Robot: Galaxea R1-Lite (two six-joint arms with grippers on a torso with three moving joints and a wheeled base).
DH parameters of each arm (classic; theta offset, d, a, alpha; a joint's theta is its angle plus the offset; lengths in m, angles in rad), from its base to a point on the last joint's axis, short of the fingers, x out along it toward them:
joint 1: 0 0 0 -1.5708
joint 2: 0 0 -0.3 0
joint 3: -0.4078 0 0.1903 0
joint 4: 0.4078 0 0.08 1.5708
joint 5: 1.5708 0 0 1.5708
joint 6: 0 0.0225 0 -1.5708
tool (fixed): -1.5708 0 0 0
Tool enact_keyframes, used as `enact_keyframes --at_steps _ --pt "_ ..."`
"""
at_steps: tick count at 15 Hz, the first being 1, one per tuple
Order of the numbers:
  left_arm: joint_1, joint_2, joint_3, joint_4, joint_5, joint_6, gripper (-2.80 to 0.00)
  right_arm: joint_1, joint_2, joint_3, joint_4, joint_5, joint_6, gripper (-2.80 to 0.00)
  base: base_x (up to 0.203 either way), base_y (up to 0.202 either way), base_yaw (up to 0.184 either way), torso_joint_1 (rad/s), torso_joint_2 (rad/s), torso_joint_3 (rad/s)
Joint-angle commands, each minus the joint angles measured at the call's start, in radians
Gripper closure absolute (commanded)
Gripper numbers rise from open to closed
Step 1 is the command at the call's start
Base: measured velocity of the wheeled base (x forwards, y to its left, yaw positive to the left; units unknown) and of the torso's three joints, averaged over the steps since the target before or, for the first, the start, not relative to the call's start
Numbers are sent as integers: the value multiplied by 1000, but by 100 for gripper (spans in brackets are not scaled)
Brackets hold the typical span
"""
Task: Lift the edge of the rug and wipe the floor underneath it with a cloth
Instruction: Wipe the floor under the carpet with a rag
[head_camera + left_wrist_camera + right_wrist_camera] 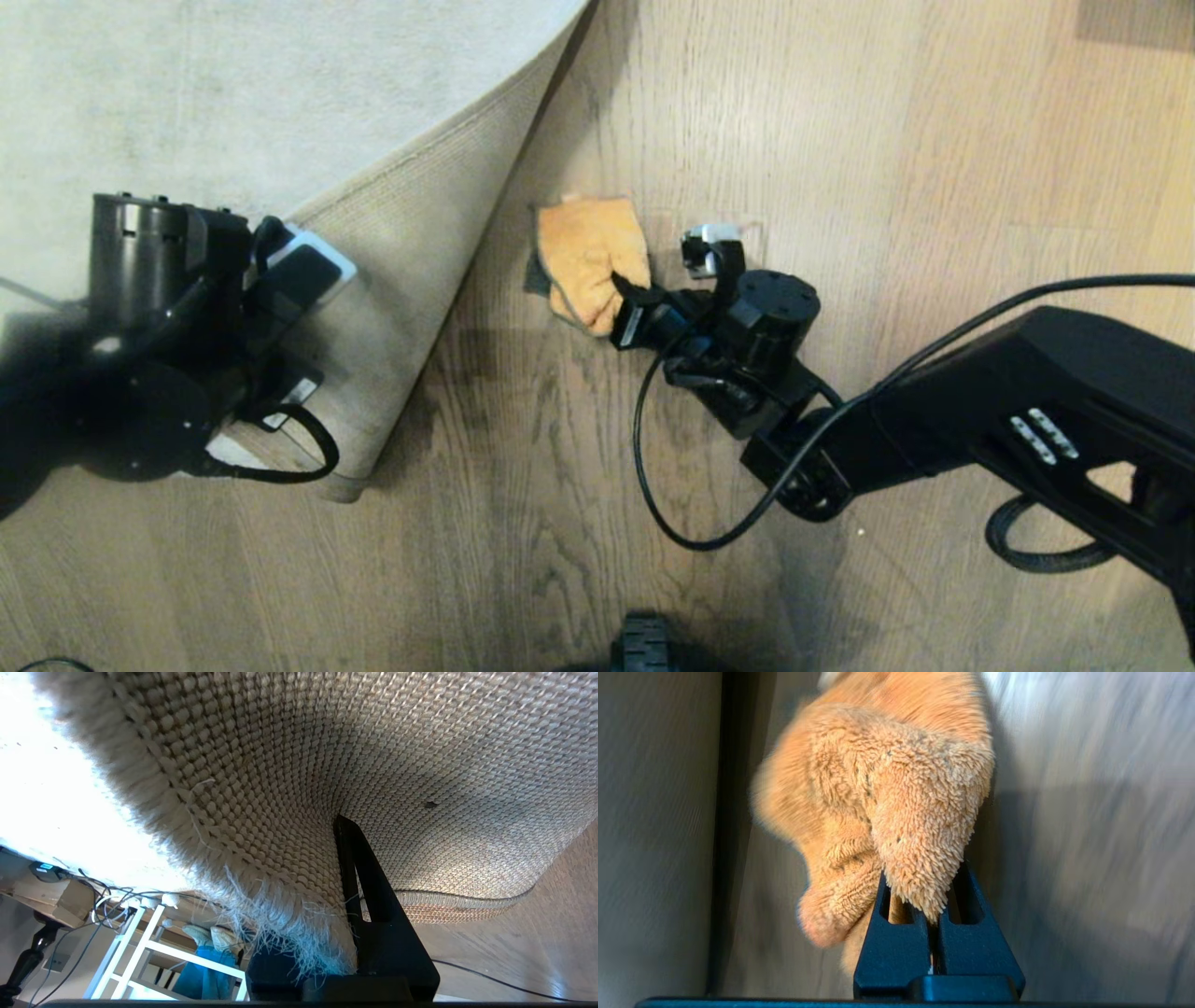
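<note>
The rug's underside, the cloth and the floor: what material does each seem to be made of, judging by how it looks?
Rug backing: seemingly coarse woven fibre, beige and matte; rows of knobbly weave and a frayed, pale fringe show.
Cloth: probably microfibre or plush fleece, orange-yellow, with dense fuzzy pile.
Floor: wood or wood-look planks, light brown with dark wavy grain and a slight sheen; which one cannot be told.

I see bare floor (709, 121) open ahead and to the right of my right pincer (624, 303). On the left, the folded-back rug edge (411, 252) walls off passage.
</note>
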Motion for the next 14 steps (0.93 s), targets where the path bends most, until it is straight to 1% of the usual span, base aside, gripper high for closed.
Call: enact_keyframes --at_steps 1,3,5,6,8,11,14 --pt "0 1 0 -1 4 3 0 31 -38 83 -12 3 2 0 0 0 0 0 0 0" --pt "0 3 0 -2 4 1 0 84 -56 175 -33 4 4 0 0 0 0 0 0 0" --pt "2 3 2 -1 4 -6 0 154 -56 261 -76 4 6 0 0 0 0 0 0 0" --pt "2 5 7 -1 5 -20 0 186 -46 296 -102 4 8 0 0 0 0 0 0 0" --pt "0 6 14 -1 6 -26 0 243 5 347 -163 2 9 0 0 0 0 0 0 0" --pt "2 6 16 -1 4 -26 0 277 77 343 -203 -4 9 0 0 0 0 0 0 0" --pt "1 7 16 -1 4 -28 0 266 131 265 -205 -15 12 0 0 0 0 0 0 0"
